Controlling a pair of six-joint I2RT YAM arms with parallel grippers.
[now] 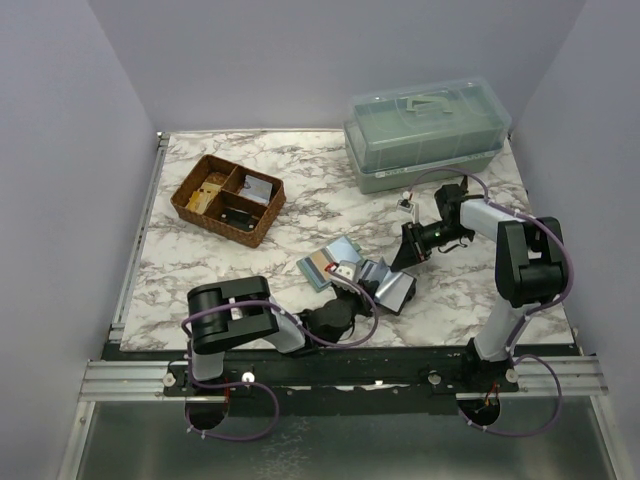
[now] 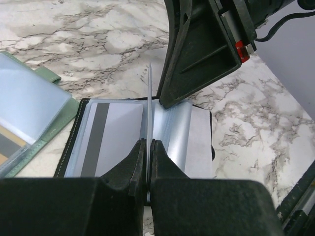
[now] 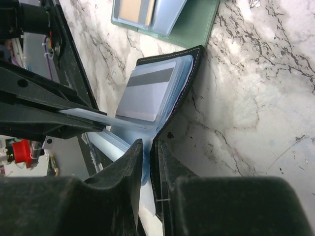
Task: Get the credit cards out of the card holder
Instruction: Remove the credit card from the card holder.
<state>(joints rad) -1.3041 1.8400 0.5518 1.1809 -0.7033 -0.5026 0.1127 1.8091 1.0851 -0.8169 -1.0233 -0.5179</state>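
Little done: clamping one clear sleeve (image 2: pixel 148 98) in left gripper (image 2: pixel 148 147), card holder (image 2: pixel 199 142) in right gripper (image 3: pixel 146 147), leaving striped card (image 2: pixel 110 137) sleeved beside the fingertips.

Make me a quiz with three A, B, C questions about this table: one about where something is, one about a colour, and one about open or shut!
1. Where on the table is the wicker tray?
A) far left
B) near right corner
C) dead centre

2. What colour is the wallet lying beside the black card holder?
A) red
B) green
C) yellow

3. The black card holder is:
A) lying open
B) folded shut
C) inside the wicker tray

Answers:
1 A: the top view shows it at the far left.
2 B: its cover is green.
3 A: its clear sleeves and a striped card show.
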